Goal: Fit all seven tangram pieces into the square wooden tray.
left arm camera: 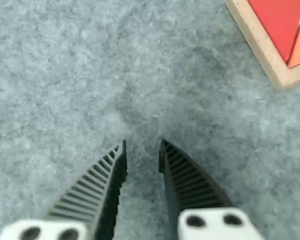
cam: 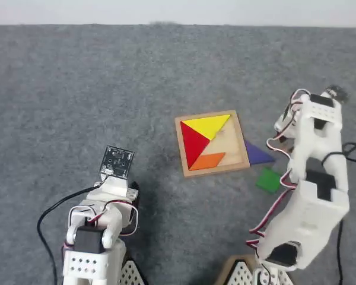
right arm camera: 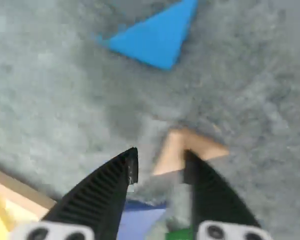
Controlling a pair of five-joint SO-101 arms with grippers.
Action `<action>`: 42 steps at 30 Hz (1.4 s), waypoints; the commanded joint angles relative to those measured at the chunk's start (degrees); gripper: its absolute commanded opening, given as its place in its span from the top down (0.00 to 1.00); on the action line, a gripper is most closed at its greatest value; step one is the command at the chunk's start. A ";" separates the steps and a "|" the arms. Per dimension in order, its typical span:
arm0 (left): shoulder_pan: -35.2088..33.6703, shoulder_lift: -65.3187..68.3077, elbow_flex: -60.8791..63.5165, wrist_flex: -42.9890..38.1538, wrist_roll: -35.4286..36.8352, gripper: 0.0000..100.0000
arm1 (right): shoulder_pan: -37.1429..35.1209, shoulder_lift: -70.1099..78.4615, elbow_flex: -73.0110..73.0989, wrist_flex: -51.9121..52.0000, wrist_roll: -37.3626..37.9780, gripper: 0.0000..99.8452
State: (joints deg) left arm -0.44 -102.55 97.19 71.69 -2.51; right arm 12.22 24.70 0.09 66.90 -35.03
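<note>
Grey felt bench: found square wooden tray mid-frame, three pieces seated. Found right pincer spread over tan triangle, near blue triangle; left pincer slightly parted over bare felt. Judged pick-up underway; needed closing squarely next.

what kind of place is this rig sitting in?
Probably a lab or hobby bench for tabletop manipulation. A grey felt-like mat covers the surface, the left arm and right arm sit side by side, and a tangram tray lies between them.
</note>
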 commanded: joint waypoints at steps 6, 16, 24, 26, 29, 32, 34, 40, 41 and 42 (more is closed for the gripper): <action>-0.44 -0.70 -0.75 0.18 0.53 0.90 | 3.03 4.88 -4.75 1.36 -2.46 0.90; -0.44 -0.70 -0.75 0.18 0.53 0.90 | 9.36 3.82 -5.54 4.88 3.60 0.97; -0.44 -0.70 -0.75 0.18 0.53 0.90 | 12.44 -9.45 -6.24 5.32 18.02 0.97; -0.44 -0.70 -0.75 0.18 0.53 0.90 | 10.86 -11.82 -6.24 4.97 30.42 0.97; -0.44 -0.70 -0.75 0.18 0.53 0.90 | 9.36 -12.79 -6.33 5.23 45.63 0.97; -0.44 -0.70 -0.75 0.18 0.53 0.90 | 7.25 -11.38 -5.63 6.29 65.67 0.97; -0.44 -0.70 -0.75 0.18 0.53 0.90 | 6.90 -10.33 -5.27 8.57 79.30 0.96; -0.44 -0.70 -0.75 0.18 0.53 0.90 | 6.20 -7.52 -5.01 12.18 97.58 0.92; -0.44 -0.70 -0.75 0.18 0.53 0.90 | 6.20 -6.81 -5.36 11.65 97.85 0.89; -0.44 -0.70 -0.75 0.18 0.53 0.90 | 6.20 -6.29 -5.19 10.07 97.93 0.87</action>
State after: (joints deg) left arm -0.44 -102.55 97.19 71.69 -2.51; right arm 19.16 18.73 -4.31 78.07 59.38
